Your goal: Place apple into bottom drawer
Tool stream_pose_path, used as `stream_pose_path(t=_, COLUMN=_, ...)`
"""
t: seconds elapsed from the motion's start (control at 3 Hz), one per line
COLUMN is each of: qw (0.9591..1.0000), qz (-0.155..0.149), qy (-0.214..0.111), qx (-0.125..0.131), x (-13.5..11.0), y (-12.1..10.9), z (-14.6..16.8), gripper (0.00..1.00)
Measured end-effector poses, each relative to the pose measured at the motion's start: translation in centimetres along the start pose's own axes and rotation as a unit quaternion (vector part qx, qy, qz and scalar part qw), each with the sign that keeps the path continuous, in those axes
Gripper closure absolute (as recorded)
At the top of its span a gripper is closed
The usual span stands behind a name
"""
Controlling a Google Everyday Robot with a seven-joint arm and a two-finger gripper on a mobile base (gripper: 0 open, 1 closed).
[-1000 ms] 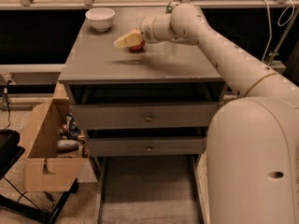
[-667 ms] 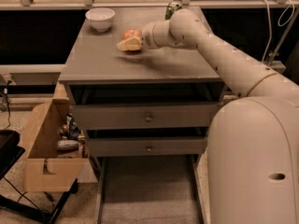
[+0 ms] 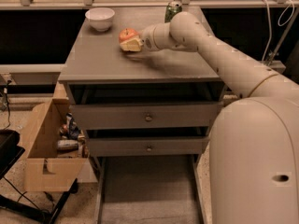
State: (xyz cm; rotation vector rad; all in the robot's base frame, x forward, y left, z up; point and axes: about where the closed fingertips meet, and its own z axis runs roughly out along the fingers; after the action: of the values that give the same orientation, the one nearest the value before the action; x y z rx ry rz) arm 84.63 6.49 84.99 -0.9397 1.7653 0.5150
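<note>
Subject: the apple [image 3: 127,33], red-orange with a paler patch. It is in the rear left-centre part of the grey worktop [image 3: 140,66]. It cannot be determined whether it rests on the surface or is raised just clear of it.

Gripper [image 3: 130,41]: positioned over the worktop at the end of the arm [image 3: 219,55], which reaches in from the right and points left. The pale, cream-coloured tip of the gripper is directly in front of the apple and slightly below it, as seen from the camera. The two are touching or very nearly so. The apple's top and left side show above the tip, and its lower right portion is covered by it. Whether the jaws are open, closed or gripping the apple cannot be told.

Bottom drawer [image 3: 147,190]: pulled out towards the camera at the foot of the cabinet, with its flat floor and low side rails exposed. It is well apart from the apple and far below it.

Other items:
- White bowl [image 3: 100,17], at the rear left corner of the worktop, near the apple.
- Green can [image 3: 173,9], at the rear edge, behind the arm.
- Two knobbed drawers [image 3: 147,117], each slightly ajar.
- Cardboard box [image 3: 42,162], on the floor left of the cabinet, holding assorted items.
- Robot's body [image 3: 254,162], filling the lower right.
</note>
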Motion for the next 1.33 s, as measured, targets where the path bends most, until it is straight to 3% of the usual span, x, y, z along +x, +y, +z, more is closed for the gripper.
stream_pose_path(t=0.33, qw=1.0000, qz=0.000, qy=0.001, qx=-0.002, x=0.1, y=0.2, z=0.3, gripper=0.96)
stream_pose_path(t=0.67, qw=1.0000, qz=0.000, qy=0.001, qx=-0.003, x=0.1, y=0.3, z=0.4, gripper=1.00)
stream_pose_path(t=1.0, qw=1.0000, qz=-0.001, qy=0.003, qx=0.001, x=-1.3, y=-0.6, z=-1.4, gripper=1.00)
stream_pose_path(t=1.33, qw=0.9998, qz=-0.002, qy=-0.003, qx=0.018, x=-3.2, y=-1.4, z=-5.8, gripper=1.00)
